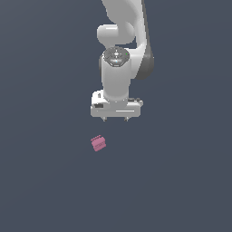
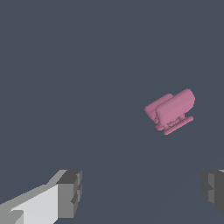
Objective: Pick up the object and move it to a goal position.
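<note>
The object [image 1: 98, 143] is a small pink block with a ridged top, lying on the dark grey floor. It sits below the white gripper [image 1: 115, 119] and a little toward the exterior view's left, clearly apart from it. My gripper points straight down with its two short fingertips spread wide, and nothing sits between them. In the wrist view the object [image 2: 171, 111] lies well away from the gripper [image 2: 142, 192] and outside the gap between the two grey fingertips [image 2: 70, 194].
A flat, dark grey floor [image 1: 181, 181] surrounds the block on all sides. The white arm [image 1: 122, 36] rises behind the gripper toward the top of the exterior view.
</note>
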Tool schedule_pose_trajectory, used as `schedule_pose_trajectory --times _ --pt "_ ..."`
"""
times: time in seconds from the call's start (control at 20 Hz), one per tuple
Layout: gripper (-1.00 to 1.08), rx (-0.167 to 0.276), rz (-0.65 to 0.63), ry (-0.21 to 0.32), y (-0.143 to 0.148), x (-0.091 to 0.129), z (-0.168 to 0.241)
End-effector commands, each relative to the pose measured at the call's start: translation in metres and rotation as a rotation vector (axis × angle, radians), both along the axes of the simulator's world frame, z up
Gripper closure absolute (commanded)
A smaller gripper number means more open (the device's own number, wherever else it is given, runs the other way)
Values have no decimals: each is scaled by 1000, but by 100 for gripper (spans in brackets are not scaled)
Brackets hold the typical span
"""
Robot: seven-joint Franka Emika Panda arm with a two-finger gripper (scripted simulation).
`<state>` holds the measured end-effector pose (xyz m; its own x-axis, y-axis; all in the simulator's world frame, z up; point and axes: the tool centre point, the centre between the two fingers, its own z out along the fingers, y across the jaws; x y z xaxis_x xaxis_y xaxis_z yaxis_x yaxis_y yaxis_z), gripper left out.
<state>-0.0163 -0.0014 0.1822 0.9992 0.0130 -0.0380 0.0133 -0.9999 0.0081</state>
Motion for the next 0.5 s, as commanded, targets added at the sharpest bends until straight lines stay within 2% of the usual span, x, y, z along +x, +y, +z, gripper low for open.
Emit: schedule_pose_trajectory --times 0.0,0.45 --pt "-92 0 0 0 0 0 0" --pt "-92 -30 3 1 -20 -3 10"
